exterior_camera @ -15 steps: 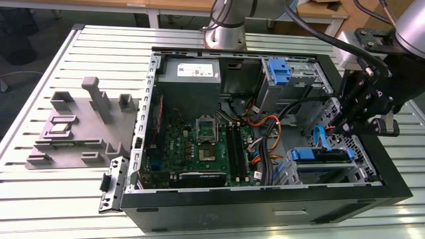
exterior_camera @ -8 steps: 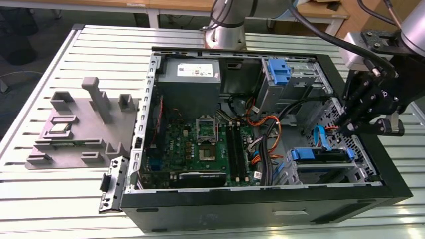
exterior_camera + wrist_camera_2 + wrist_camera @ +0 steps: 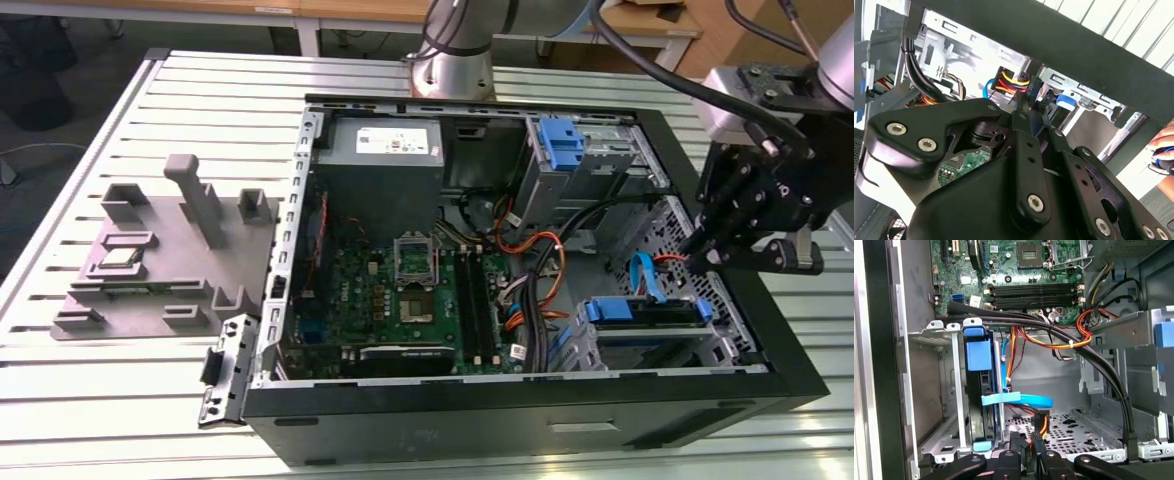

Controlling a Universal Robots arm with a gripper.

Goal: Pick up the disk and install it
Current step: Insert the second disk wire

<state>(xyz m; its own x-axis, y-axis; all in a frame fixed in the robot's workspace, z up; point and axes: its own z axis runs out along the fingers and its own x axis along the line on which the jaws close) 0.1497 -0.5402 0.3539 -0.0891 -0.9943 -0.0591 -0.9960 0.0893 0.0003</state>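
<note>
In the exterior view, the open computer case (image 3: 534,270) lies on the slatted table (image 3: 160,400). The gripper (image 3: 714,262) hangs at about three o'clock, over the case's edge. The disk (image 3: 643,312) sits in its bay at about four o'clock, blue frame showing. "DELL" can be read on the green board.

In the second wrist view, the black gripper (image 3: 1030,102) looks pinched together, holding a cable with coloured wires.

In the first wrist view, the disk (image 3: 980,405) stands on edge in the metal cage (image 3: 934,390), blue tab up. It is probably hard, heavy and easy to hurt, so the blue frame is the safest place to hold.
</note>
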